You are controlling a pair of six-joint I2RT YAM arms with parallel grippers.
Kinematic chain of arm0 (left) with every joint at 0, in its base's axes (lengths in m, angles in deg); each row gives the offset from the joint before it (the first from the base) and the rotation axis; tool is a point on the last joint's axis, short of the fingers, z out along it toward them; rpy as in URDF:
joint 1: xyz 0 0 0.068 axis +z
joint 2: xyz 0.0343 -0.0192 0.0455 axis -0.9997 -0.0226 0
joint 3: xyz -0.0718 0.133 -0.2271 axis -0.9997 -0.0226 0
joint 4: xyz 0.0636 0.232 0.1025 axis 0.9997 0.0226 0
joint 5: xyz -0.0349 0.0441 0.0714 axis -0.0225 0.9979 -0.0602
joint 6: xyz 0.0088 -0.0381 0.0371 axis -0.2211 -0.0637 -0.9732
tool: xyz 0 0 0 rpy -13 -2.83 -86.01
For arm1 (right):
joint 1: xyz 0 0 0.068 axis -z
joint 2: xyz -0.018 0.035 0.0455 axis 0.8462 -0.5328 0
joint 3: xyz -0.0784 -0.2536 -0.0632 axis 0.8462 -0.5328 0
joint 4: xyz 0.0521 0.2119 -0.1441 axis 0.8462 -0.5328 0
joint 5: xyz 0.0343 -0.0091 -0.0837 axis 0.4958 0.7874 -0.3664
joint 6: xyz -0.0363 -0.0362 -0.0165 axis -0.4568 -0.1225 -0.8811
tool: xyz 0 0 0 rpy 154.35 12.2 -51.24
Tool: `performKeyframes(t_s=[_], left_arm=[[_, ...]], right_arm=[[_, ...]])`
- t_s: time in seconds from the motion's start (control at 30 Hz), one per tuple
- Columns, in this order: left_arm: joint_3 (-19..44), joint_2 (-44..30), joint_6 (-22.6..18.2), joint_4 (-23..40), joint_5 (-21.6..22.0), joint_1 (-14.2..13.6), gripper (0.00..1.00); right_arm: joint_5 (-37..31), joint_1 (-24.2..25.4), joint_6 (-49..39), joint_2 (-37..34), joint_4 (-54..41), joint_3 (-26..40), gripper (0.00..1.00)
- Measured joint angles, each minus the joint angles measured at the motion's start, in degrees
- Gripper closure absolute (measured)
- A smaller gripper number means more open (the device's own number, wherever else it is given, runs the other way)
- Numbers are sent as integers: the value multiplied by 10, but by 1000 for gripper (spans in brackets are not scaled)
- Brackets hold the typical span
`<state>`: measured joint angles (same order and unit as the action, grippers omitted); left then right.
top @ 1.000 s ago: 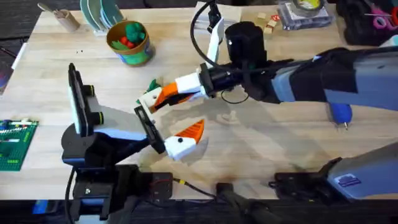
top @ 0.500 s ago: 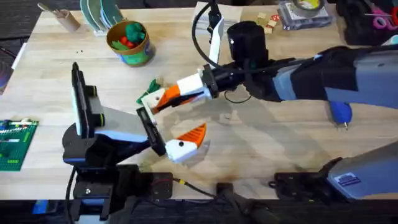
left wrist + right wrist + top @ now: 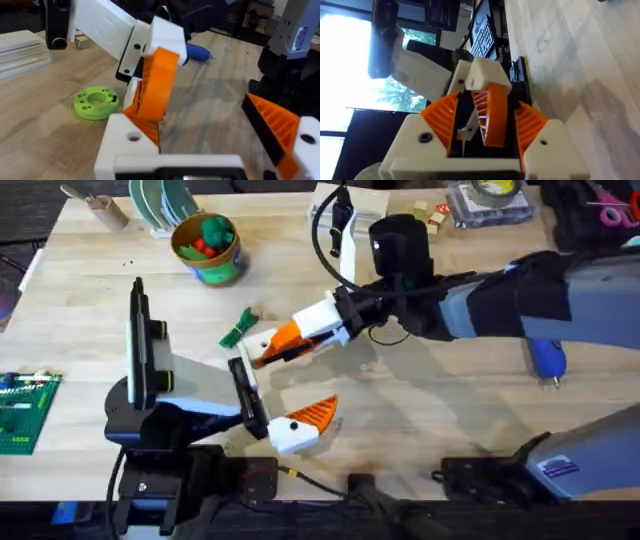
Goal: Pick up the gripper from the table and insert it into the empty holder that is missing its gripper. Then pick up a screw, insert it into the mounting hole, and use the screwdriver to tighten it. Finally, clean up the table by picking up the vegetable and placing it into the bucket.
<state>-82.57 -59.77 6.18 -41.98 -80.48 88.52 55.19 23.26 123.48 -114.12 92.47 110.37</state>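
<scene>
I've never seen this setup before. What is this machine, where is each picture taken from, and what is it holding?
These are two robot arms at a wooden table. One picture looks down from above. The other two come from small cameras on the arms' wrists. The right arm reaches across from the right. Its claw is open around an orange finger with a white base, already seated in the holder at the left arm's end. On the table lie a green toy vegetable, a blue screwdriver and a lime-green disc. A yellow-rimmed bucket stands at the back.
</scene>
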Motion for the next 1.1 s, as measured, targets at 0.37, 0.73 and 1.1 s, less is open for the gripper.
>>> performKeyframes(t_s=[0.37, 0.73, 1.1], left_arm=[[0, 0, 0, 0, -3, 0, 8], [0, 0, 0, 0, -3, 0, 7], [0, 0, 0, 2, -5, 0, 8]], right_arm=[[-12, 4, -22, 0, 27, 0, 15], [-92, 86, -57, 0, 133, 23, 9], [-270, 147, -207, 85, -52, 31, 9]])
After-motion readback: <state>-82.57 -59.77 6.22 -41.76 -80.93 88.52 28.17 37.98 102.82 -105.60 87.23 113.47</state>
